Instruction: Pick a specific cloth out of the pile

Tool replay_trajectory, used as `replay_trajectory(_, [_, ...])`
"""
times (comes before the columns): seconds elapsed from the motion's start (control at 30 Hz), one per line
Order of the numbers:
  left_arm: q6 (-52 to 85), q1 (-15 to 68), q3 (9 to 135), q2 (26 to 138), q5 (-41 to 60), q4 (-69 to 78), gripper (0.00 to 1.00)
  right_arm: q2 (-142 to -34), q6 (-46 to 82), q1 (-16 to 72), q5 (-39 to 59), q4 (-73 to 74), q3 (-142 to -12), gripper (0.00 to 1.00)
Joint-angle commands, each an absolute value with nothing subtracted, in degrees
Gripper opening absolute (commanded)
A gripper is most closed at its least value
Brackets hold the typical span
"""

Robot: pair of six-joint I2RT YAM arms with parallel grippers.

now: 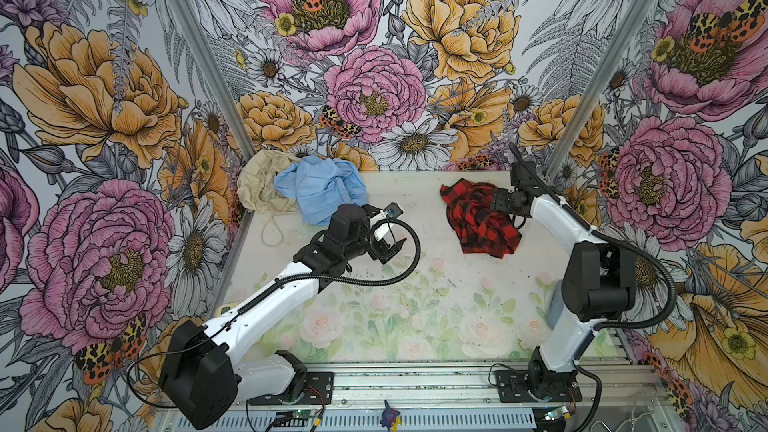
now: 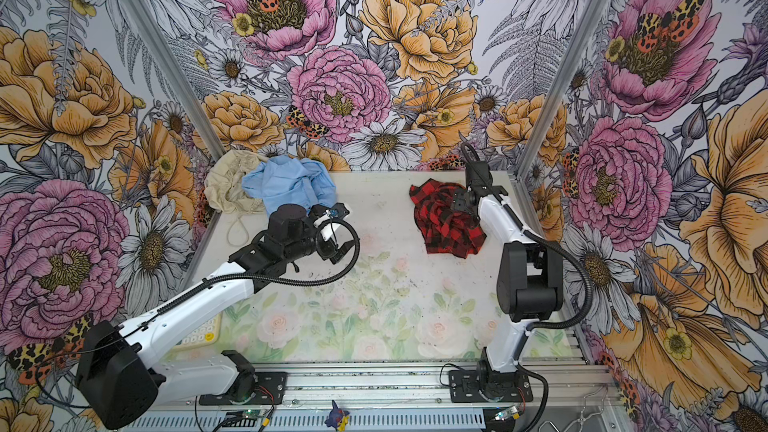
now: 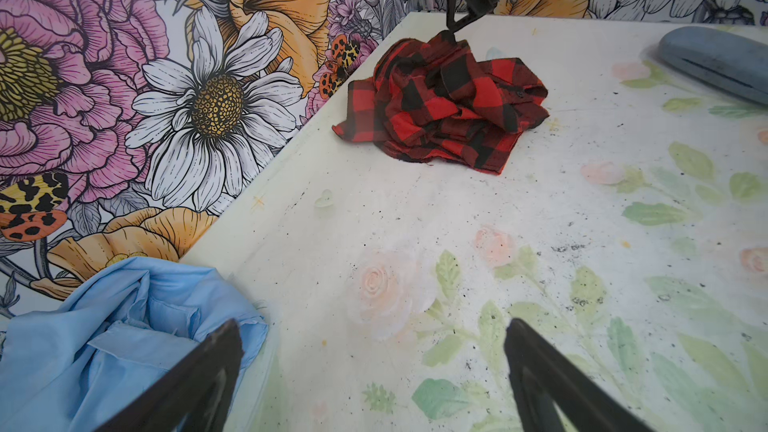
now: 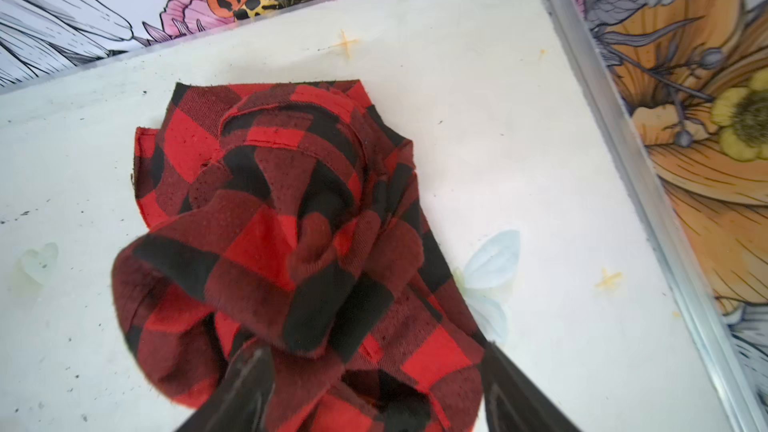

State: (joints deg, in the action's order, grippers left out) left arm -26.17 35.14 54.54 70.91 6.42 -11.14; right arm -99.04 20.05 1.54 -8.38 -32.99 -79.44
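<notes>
I count three garments on the bench (image 1: 407, 197) in both top views. One is the cloth (image 1: 482, 218), red-and-black checked, crumpled alone at about 1 o'clock from the bench's middle, well apart from the pile (image 1: 291, 191). The pile sits at about 11 o'clock against the back wall and is two pieces. One light blue garment (image 1: 322, 191) laps over one beige cloth (image 1: 257, 184), whose drawstring loop (image 1: 272, 232) trails toward 6 o'clock on the bench.

I have two grippers. My right gripper (image 4: 374, 349) is down at the cloth's 3 o'clock edge. Its fingers (image 4: 249, 384) are spread apart, with checked folds lying loose between them. My left gripper (image 3: 374, 326) hangs wide and empty over bare bench, at about 4 o'clock of the light blue garment.
</notes>
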Motion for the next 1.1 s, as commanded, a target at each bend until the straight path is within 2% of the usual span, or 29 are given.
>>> replay_trajectory(0.0, [-27.06,35.68,55.72,69.6,7.32,-11.43,0.99,-94.36,24.58,0.31,-9.37,-32.69,-71.36,0.79])
replay_trajectory(0.13, [-26.92,35.8,55.9,70.04,7.89,-11.43,0.99,-88.41,30.41,-3.22,-4.02,-25.27,-59.1,0.73])
replay_trajectory(0.23, [-26.75,35.95,55.98,70.44,8.18,-11.47,0.99,-88.09,31.37,-4.92,-0.18,-23.16,-55.5,0.68])
replay_trajectory(0.43, [-27.07,36.21,55.81,70.41,7.58,-11.45,0.99,-93.24,31.82,-5.28,1.52,-21.3,-55.58,0.65])
replay_trajectory(0.53, [-27.31,36.29,55.72,70.68,7.3,-11.54,0.99,-96.77,31.33,-5.45,1.59,-21.02,-57.33,0.61])
replay_trajectory(0.6, [-27.41,36.49,55.72,70.75,7.03,-11.63,0.99,-98.89,30.97,-5.86,1.71,-21.01,-58.01,0.46])
replay_trajectory(0.63, [-27.42,36.54,55.72,70.75,6.96,-11.61,0.99,-99.42,31.11,-5.99,1.52,-20.93,-58.05,0.43])
replay_trajectory(0.83, [-27.63,36.56,55.72,71.15,6.77,-11.6,0.99,-101.41,30.3,-6.38,0.41,-20.83,-58.87,0.41])
replay_trajectory(0.87, [-27.68,36.56,55.72,71.19,6.77,-11.67,0.99,-101.87,30.21,-6.59,0.85,-20.83,-59.18,0.36])
replay_trajectory(1.0, [-27.76,36.56,55.63,71.28,6.46,-11.61,0.99,-102.98,29.89,-7.14,0.98,-20.93,-60.68,0.0])
replay_trajectory(1.07, [-27.91,36.65,55.56,71.28,6.26,-11.76,0.99,-103.4,29.45,-7.49,0.81,-21.0,-61.47,0.0])
